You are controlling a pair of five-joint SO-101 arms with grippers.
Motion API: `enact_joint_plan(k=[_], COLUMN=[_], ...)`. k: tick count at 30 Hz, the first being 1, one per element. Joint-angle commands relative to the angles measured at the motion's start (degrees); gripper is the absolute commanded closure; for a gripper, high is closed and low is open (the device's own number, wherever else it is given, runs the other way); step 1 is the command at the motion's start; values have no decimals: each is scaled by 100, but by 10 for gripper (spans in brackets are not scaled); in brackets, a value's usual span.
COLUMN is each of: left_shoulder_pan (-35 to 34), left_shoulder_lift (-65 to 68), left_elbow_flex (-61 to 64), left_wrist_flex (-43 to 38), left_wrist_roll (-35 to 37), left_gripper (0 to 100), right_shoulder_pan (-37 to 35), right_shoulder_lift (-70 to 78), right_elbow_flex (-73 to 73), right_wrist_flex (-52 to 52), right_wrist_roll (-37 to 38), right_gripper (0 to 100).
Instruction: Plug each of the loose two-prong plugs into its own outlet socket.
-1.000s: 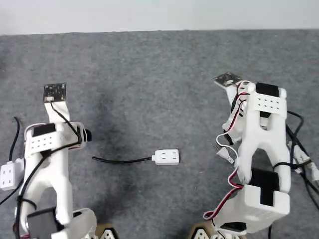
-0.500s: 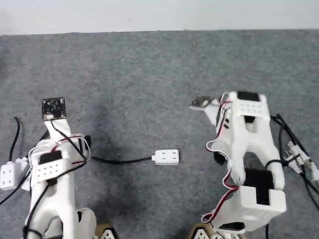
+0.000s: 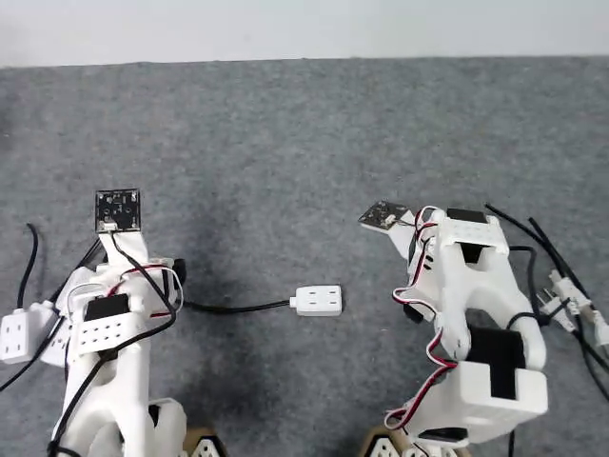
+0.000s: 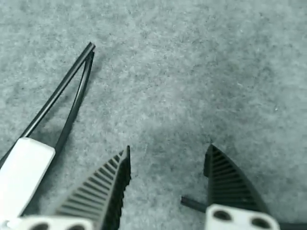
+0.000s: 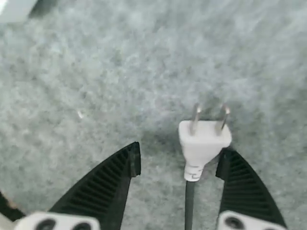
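Well, grey carpet runs to a pale wall, left gripper spread over it, right gripper spread around a white plug.

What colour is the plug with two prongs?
The plug is white, on a black cord; the right wrist view shows it best.

white block cut off at frame edge, plug cord runs out of frame

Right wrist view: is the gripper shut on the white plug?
No, the right gripper is open, and the white plug lies on the grey mat between its fingers.
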Motion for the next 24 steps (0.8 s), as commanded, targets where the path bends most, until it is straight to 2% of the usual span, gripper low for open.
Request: enact_joint_plan(k=[1,11,17,24], left_shoulder_pan=[44,53,149,149], left_shoulder_lift=[-141,-141,-141,-141], left_elbow_flex=[-40,-22,22,66], left_wrist_flex=[-132,-220,-273,-290], left_wrist_roll=[53,53,53,44], left_gripper=[769,769,769,769], right_shoulder_pan=[-31,-101,-418,-646], right_shoulder_lift=[303,558,576,576], right_elbow_flex=[-308,-721,-712,-695], right_wrist_flex=[-198,-48,-75,-92], right_wrist_roll=[26,53,62,18], right_gripper=[732,824,935,859])
